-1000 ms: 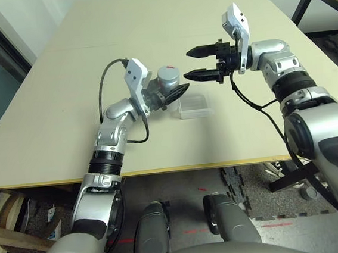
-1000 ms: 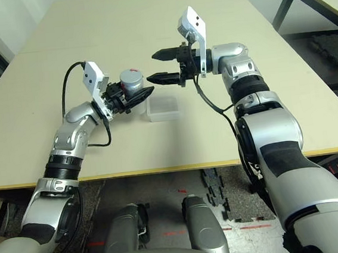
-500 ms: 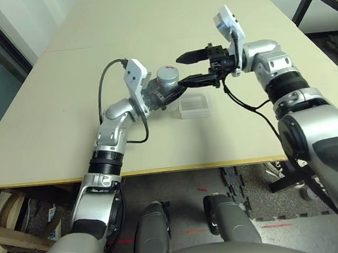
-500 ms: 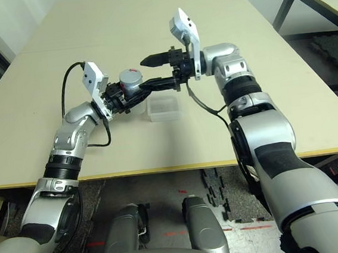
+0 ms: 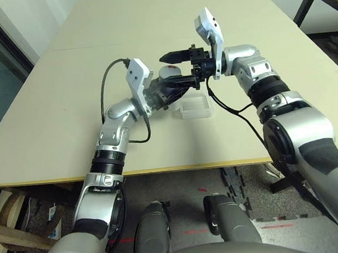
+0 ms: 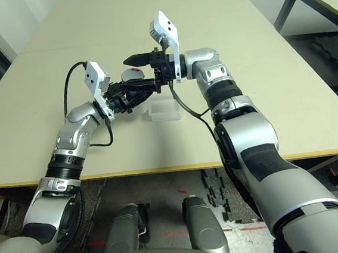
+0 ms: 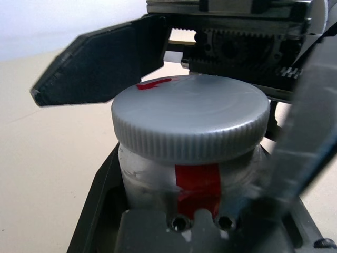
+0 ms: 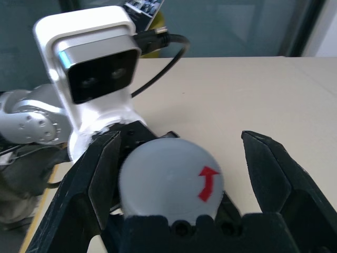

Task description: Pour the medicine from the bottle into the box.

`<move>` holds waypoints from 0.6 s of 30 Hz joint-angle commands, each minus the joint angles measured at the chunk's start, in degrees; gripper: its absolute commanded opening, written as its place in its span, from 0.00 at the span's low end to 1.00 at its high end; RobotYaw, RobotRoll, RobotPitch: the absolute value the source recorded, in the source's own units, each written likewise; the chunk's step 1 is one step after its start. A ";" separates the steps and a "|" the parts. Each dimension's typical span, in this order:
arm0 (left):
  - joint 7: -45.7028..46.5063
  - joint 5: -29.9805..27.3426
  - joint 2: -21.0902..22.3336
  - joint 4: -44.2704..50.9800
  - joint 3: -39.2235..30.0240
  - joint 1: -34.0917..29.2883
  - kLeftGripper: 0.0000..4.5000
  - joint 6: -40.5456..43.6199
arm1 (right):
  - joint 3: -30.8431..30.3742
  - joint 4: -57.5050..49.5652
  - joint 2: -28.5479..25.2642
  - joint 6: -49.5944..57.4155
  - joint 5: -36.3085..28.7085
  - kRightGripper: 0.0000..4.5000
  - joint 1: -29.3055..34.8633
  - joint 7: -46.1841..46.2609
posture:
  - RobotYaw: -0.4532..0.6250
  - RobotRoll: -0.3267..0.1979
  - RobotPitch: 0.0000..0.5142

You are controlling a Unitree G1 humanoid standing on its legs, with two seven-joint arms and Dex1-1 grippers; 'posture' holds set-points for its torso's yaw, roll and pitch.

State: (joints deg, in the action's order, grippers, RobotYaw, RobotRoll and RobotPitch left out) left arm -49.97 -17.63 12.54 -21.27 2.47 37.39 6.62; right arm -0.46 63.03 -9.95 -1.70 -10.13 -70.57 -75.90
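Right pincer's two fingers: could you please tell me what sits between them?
The bottle's grey cap, held by the left pincer, sits between the right pincer's open fingers, seen in the right wrist view.

Head stereo looking down, wrist views close, sharing capped bottle (image 7: 189, 126)

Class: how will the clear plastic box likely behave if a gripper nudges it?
The box looks thin and shallow, so probably light and apt to slide on the smooth table. Its low, flat shape suggests it would hardly tip.
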 commanded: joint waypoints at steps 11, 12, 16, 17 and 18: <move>-0.48 0.02 0.18 1.60 0.65 -0.29 0.59 0.79 | 0.79 3.77 -3.50 -2.01 1.81 1.00 -0.87 2.47 | 0.33 0.62 0.17; -0.44 0.01 0.17 1.61 0.66 -0.29 0.59 0.82 | 0.86 3.81 -3.95 -1.97 1.83 1.00 -0.81 2.30 | 0.33 0.62 0.17; -0.36 -0.04 0.13 1.38 0.69 -0.27 0.59 0.75 | 1.18 3.91 -5.54 -1.69 1.79 1.00 -0.65 1.64 | 0.32 0.62 0.17; -0.36 -0.04 0.12 1.27 0.70 -0.26 0.59 0.68 | 1.27 3.95 -5.93 -1.64 1.77 1.00 -0.60 1.58 | 0.32 0.62 0.17; -0.34 -0.06 0.09 1.21 0.71 -0.25 0.59 0.63 | 1.42 4.01 -6.35 -1.54 1.71 1.00 -0.56 1.58 | 0.32 0.62 0.17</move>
State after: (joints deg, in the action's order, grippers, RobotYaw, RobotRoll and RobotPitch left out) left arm -48.20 -17.52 12.56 -21.29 2.49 37.40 8.16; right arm -0.55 65.55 -12.61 -3.44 -9.30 -71.16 -76.97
